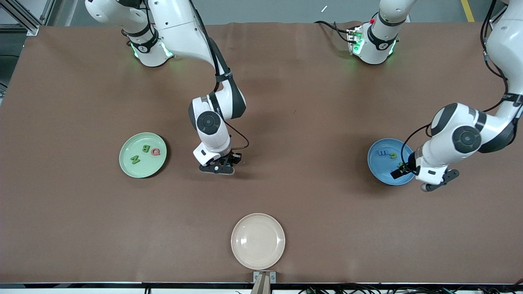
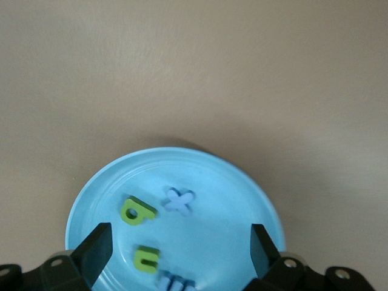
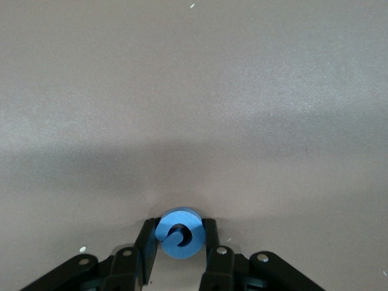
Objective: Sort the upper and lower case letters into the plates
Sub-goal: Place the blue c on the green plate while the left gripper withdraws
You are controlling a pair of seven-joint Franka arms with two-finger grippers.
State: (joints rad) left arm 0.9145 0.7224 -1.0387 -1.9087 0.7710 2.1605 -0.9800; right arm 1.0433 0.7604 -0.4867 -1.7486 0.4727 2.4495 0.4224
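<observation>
- Right gripper (image 3: 179, 245) down at the brown table (image 1: 286, 122) between the mint plate (image 1: 126, 165) and the blue plate (image 1: 378, 171), clamped on a blue letter (image 3: 179, 233)
- Left gripper (image 2: 179, 248) over the blue plate, fingers spread wide; four letters inside, two green, two blue
- Three letters in the mint plate; beige plate (image 1: 258, 241) nearest the front camera

Right gripper (image 3: 179, 251) fingers (image 3: 147, 245) clamped on a blue letter (image 3: 179, 233) above brown table (image 3: 194, 91).

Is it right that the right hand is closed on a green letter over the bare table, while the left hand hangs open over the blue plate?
Not quite: the letter in the right hand is blue, not green, as the right wrist view shows. The rest holds: it is over bare table, and the left hand hangs open over the blue plate.
</observation>
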